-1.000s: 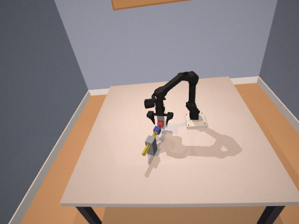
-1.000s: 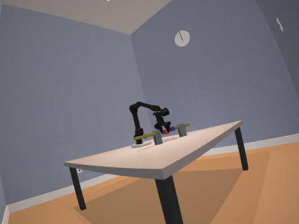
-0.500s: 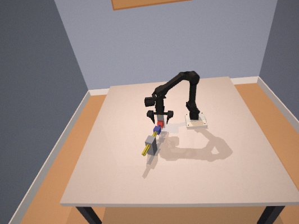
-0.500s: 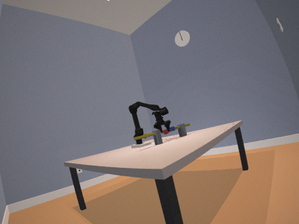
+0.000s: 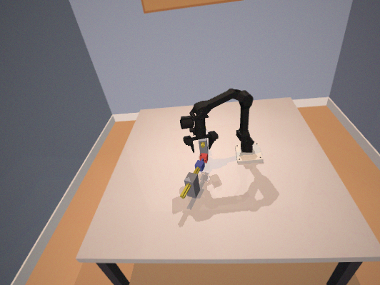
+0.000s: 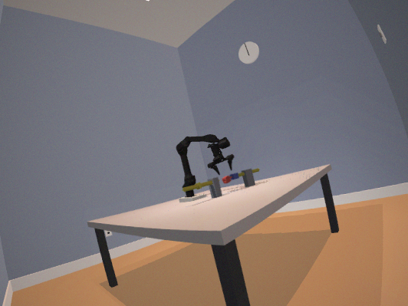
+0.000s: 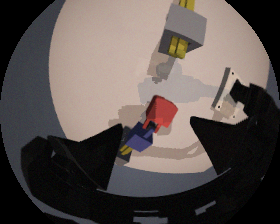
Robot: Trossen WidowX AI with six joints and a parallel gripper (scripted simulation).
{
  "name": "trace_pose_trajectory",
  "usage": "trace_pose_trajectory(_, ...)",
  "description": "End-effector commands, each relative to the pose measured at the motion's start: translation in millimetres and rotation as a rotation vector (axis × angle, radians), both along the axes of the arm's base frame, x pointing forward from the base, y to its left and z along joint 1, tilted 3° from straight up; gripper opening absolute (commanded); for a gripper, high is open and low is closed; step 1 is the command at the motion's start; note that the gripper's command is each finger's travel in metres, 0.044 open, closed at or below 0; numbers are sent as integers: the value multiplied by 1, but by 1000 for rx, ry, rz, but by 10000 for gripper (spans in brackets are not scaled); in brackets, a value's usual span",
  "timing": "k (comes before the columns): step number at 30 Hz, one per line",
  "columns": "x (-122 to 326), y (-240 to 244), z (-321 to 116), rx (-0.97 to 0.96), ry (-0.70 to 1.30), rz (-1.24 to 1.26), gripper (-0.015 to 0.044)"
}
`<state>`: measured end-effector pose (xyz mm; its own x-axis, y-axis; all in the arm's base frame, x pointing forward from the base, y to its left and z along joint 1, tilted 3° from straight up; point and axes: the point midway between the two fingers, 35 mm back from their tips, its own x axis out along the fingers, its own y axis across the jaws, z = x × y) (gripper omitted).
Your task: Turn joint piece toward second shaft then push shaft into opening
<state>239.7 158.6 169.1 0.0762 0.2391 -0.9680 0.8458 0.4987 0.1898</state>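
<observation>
Two grey blocks stand on one table (image 5: 250, 238) (image 6: 172, 225) (image 7: 85, 65), each carrying one yellow shaft. In the top view, the first block (image 5: 192, 185) (image 6: 248, 178) is near and the second block (image 5: 203, 151) (image 6: 215, 188) (image 7: 186, 26) far, with the one red joint piece (image 5: 203, 158) (image 6: 227, 179) (image 7: 162, 112) between them, hinged to one blue piece (image 5: 200, 166) (image 6: 234, 176) (image 7: 139, 138) on the first shaft (image 5: 183, 191) (image 6: 256, 170) (image 7: 125, 149).

The exterior view shows the second shaft (image 5: 203, 144) (image 6: 198, 185) (image 7: 178, 46) reaching well out to the left of its block; the top view shows only its end. The wrist view shows that end and the joint piece apart.

The arm (image 5: 244, 118) (image 6: 185, 163) rises from its base at the right in the top view, bends over leftward and points its gripper (image 5: 202, 149) (image 6: 225, 172) (image 7: 158, 123) down above the joint piece, fingers spread practically fully, holding nothing.
</observation>
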Motion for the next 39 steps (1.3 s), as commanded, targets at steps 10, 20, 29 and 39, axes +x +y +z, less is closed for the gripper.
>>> trace_pose_trajectory(10, -5, -2, 48, -91, -97, 428, 440)
trace_pose_trajectory(20, -14, -6, 79, -145, -148, 710, 440)
trace_pose_trajectory(29, -11, -22, 68, -179, -159, 827, 440)
trace_pose_trajectory(39, -12, -68, 37, -258, -160, 1160, 440)
